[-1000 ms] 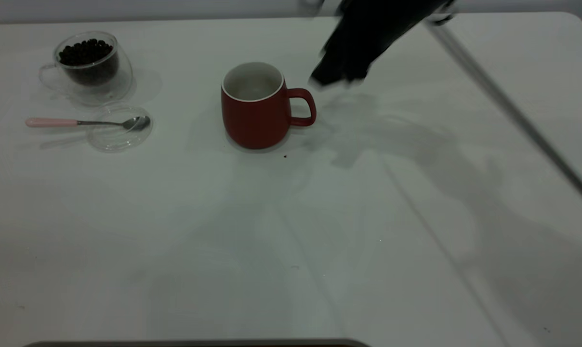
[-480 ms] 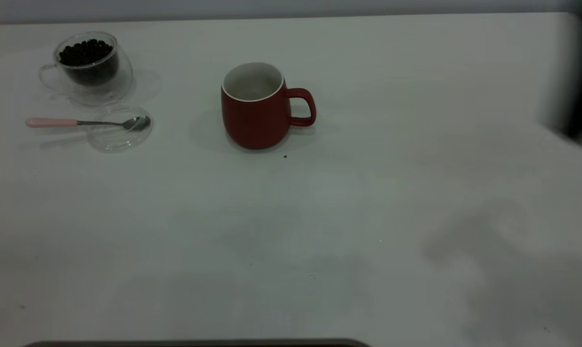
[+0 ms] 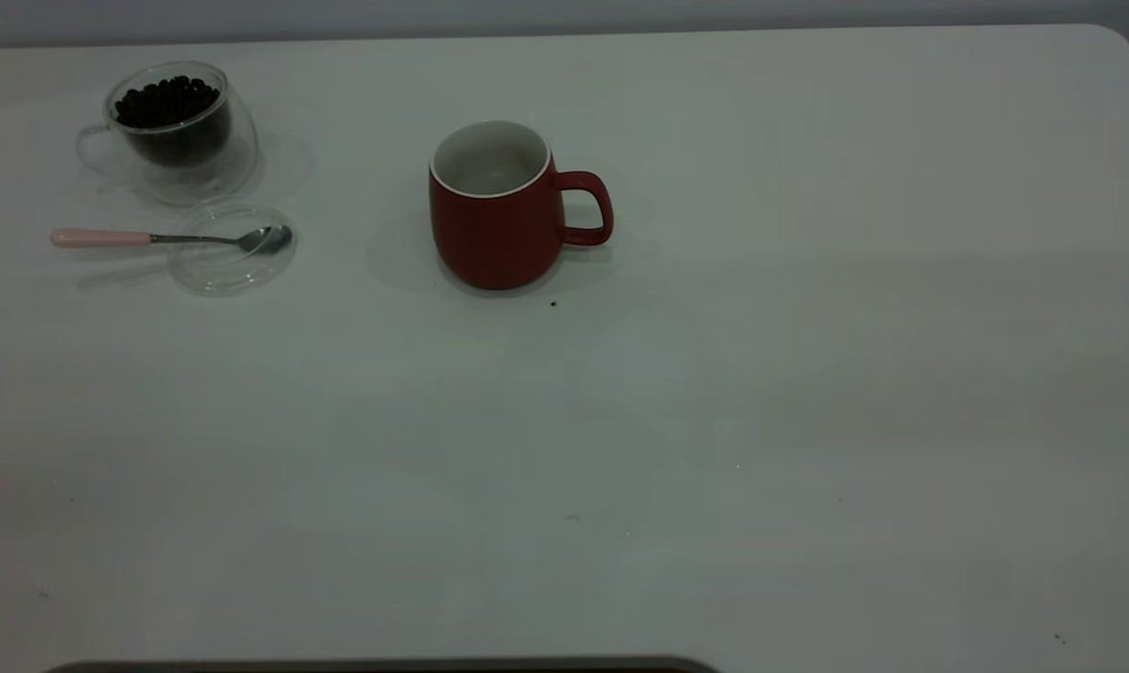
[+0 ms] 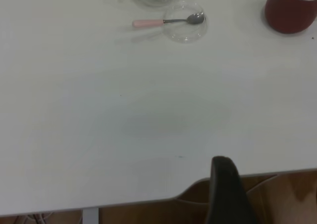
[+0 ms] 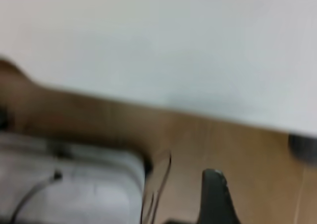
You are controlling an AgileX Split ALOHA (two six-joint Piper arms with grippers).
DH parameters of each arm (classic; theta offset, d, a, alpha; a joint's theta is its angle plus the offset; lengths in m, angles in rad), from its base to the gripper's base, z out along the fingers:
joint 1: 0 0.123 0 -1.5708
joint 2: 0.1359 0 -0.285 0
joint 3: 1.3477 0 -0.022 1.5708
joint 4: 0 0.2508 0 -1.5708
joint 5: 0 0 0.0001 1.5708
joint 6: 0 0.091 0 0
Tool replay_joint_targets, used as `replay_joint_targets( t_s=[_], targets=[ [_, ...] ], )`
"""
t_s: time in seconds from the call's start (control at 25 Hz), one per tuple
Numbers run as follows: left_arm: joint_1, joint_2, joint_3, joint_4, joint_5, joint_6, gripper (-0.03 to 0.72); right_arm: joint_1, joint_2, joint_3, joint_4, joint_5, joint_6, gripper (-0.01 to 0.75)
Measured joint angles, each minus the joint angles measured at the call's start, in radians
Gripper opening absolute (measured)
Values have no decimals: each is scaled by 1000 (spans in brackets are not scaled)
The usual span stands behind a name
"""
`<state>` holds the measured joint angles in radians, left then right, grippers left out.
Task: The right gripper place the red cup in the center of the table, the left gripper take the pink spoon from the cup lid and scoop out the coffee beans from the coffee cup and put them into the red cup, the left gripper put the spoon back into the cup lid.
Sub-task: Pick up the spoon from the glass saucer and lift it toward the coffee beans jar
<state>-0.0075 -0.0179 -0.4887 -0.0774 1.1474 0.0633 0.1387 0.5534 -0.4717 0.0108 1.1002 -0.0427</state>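
Pink-handled metal teaspoon (image 3: pixel 167 237) lies crosswise, bowl on the clear round plastic lid (image 3: pixel 232 248), far across the white tabletop (image 3: pixel 714 421) from the black left tool (image 4: pixel 225 189), whose opening I cannot tell

Dim, flat light falls on the large white tabletop (image 3: pixel 714 393), where the dark red ceramic mug (image 3: pixel 495 207) casts only a soft, faint shadow to either side, the exterior and left wrist views being fairly sharp while the right wrist view is heavily blurred throughout.
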Motion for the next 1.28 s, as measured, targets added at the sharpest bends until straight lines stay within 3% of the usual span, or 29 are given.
replay_joint_targets(
  t_s=[0.64, 1.28],
  targets=[
    [0, 0, 0, 0, 1, 0, 482, 0, -508, 1, -3, 19, 16, 535],
    [0, 0, 0, 0, 0, 0, 482, -2, -525, 1, -4, 21, 16, 535]
  ],
)
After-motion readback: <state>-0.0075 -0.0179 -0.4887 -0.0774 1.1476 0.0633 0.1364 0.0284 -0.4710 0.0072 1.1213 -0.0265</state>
